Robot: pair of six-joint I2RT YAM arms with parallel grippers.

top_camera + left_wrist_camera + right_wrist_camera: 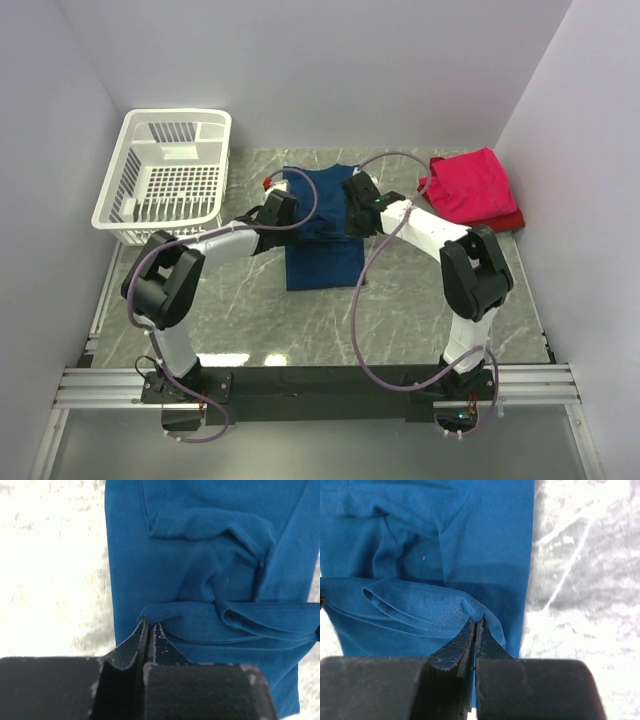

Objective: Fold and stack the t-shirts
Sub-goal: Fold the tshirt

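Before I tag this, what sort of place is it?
Likely a lab test booth, not a home: bare white walls box in a marble-look table, robot arms bolted at its near edge, with a laundry basket and navy t-shirt as props.

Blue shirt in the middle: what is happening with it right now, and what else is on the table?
Two robot arms are folding the blue shirt on the table. The left gripper is shut on a fold at its left edge, the right gripper on a fold at its right edge. Red shirts lie folded at the far right, and a white basket stands at the far left.
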